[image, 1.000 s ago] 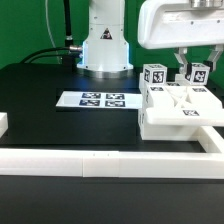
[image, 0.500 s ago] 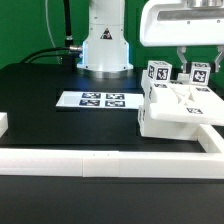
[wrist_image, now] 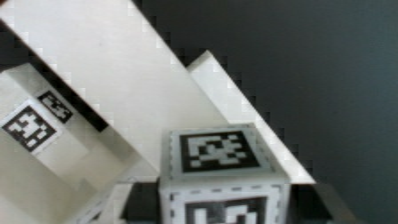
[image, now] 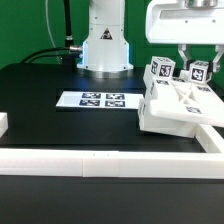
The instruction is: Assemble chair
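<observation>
Here, tool (image: pixel 197 68) clamped on chair (image: pixel 178 108) post; chair tilted.

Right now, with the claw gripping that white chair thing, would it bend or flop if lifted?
Probably not: the chair looks like chunky, thick-walled plastic, so likely stiff. It already sits tilted, so it may swing or tip about the gripper. Its smooth surfaces might slip.

A flat black desk (image: pixel 60 75) is filling most of the exterior view. A thin flat white marker board (image: pixel 100 100) with black square tags is lying on it, near the middle. A long plain white border rail (image: pixel 80 162) is running along the desk's near edge. A green wall (image: pixel 25 25) is standing behind. Black cables (image: pixel 55 48) are hanging there.
</observation>
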You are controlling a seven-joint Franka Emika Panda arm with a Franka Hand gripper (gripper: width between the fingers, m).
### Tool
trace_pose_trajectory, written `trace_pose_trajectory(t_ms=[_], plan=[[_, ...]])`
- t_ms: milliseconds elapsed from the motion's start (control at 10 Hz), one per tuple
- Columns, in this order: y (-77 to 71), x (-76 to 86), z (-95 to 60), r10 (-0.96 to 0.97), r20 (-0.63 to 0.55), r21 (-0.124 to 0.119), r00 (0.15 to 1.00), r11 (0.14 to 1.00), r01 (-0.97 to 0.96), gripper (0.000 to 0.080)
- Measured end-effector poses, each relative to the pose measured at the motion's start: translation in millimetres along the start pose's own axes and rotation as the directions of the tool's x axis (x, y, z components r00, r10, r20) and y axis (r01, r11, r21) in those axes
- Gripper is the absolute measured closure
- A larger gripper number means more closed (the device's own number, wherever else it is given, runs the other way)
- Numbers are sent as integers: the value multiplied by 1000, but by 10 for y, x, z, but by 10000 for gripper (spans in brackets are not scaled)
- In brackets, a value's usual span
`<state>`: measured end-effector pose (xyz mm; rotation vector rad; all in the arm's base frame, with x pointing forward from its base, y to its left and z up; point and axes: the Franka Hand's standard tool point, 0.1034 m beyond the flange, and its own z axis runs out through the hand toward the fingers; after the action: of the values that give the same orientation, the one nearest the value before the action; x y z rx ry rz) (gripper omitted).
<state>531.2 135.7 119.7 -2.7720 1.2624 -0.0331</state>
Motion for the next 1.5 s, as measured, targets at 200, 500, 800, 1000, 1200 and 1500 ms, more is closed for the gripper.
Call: trace_pose_trajectory(t_ms=[200,500,800,1000,1200,1500], plan=[[5,3,1,208,-3,27,978,978,-208,515],[-7,-9,9,282,7,40,959,959,-282,348],[12,34,-1,142,1,37,990,989,-141,163],[9,34,1,-50,-7,37,999,998,50,153],[8,35,-5,-194,-13,36,981,980,194,151],[133,21,-24,-211,-28,49,977,976,212,151]])
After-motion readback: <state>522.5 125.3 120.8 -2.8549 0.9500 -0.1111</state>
